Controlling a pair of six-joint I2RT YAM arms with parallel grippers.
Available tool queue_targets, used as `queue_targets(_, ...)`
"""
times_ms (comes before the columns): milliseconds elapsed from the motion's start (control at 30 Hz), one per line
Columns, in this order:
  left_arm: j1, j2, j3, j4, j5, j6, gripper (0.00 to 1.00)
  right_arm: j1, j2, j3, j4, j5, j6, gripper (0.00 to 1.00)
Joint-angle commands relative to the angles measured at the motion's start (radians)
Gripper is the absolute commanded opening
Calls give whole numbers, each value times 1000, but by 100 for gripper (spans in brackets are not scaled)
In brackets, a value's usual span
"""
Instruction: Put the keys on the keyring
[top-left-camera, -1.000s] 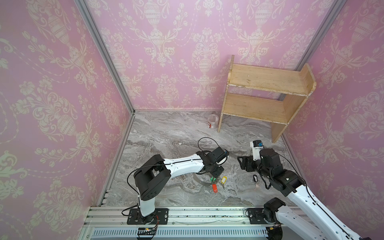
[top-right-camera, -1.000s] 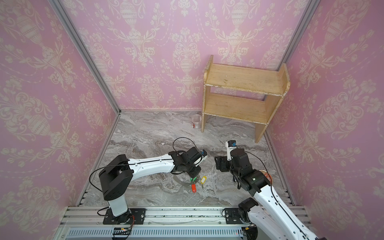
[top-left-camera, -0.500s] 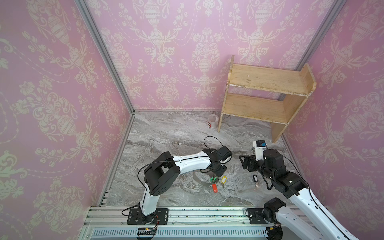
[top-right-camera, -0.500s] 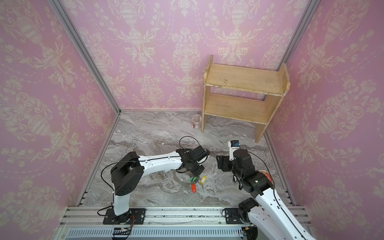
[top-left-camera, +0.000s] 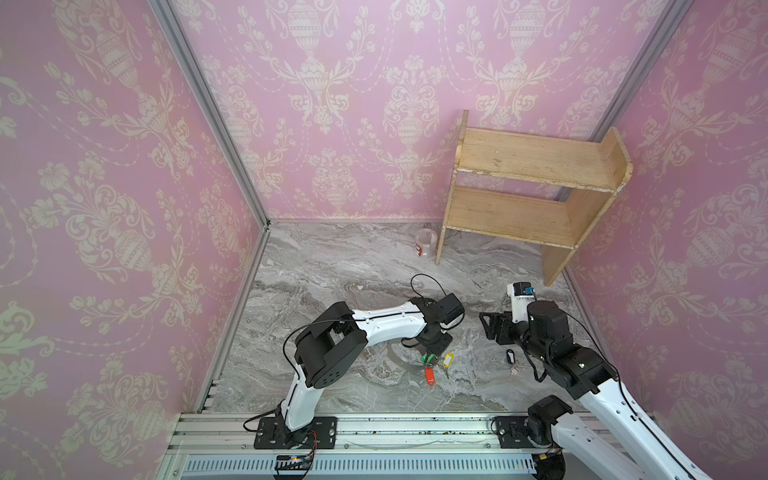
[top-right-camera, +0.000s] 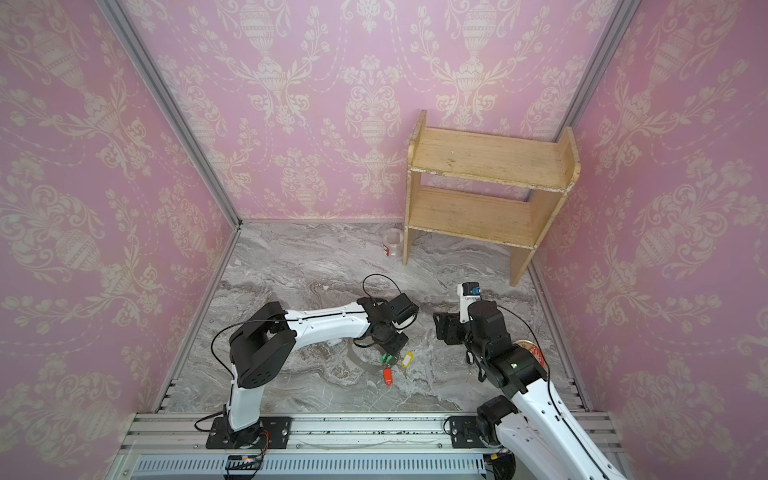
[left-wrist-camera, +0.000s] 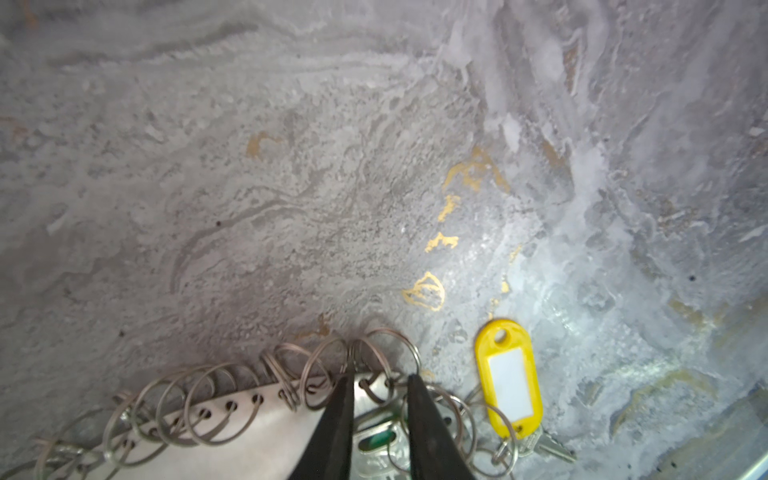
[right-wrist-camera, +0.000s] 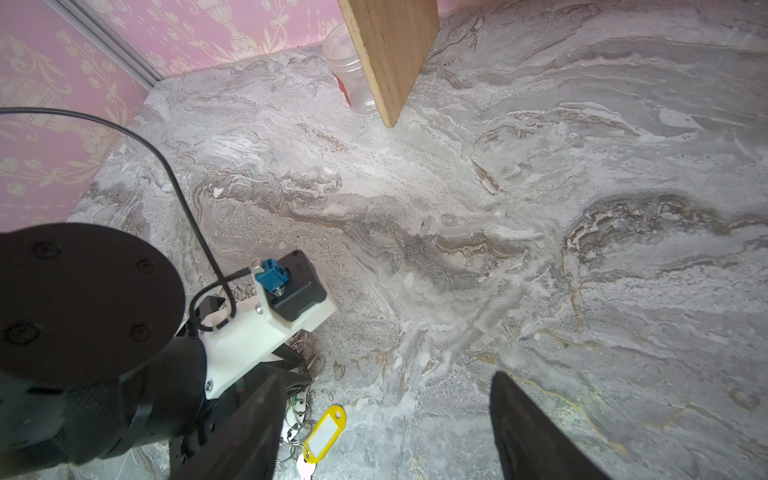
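Left gripper (left-wrist-camera: 378, 397): the jaws stand narrow and low. The fingertips (left-wrist-camera: 338, 399) straddle a split ring at the end of the keyring (left-wrist-camera: 249, 436). I cannot tell if it really pinches.
Keyring: a flat grey strap with a row of split rings, lying on the marble table (top-left-camera: 332, 270) under this gripper.
Keys: the green-tag key (left-wrist-camera: 376, 438) is under the fingertips, the yellow-tag key (left-wrist-camera: 509, 382) just beside, and the red-tag key (top-left-camera: 429, 376) near. The black fob (top-left-camera: 510, 356) is well apart, by the right arm.
Right gripper (right-wrist-camera: 388, 376): wide and empty, aimed at the cluster.
Just changed: the left elbow has swung toward the middle while the gripper stayed on the same spot. The keys have not moved.
Meaning: probably the grip on the ring is being re-set, and no new key is threaded yet.
Edges and room: the front rail (top-left-camera: 374, 428) is near the keys. Open table reaches back to the wooden shelf (top-left-camera: 532, 166) and the plastic jar (top-left-camera: 426, 243). Between the two grippers there is little room.
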Motion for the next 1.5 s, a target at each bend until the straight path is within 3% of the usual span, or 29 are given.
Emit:
queue_targets(0,-11,31,28,-21,-19,-15,24,-7,-18,-13,-1,-8,17,78)
queue_targets(100,-9,38,35,-21,-22,-12,19,-8,-18,-13,2,-7,16,78)
queue_targets(267,-10,45,43,-29,-26,-15,0,-9,-18,-18,10,-13,18,78)
queue_targets(600,-9,-83,7,-41,-83,30,0,-8,-7,-32,45,-59,5,78)
queue_targets(867,-9,-304,-92,37,-133,171,0,-7,45,-24,145,-215,-51,78)
queue_targets(1233,-9,-702,-318,317,-20,480,0,69,-8,31,254,-419,-289,76)
queue_targets(1467,-9,-810,-312,358,64,619,0,112,-35,95,279,-534,-436,73)
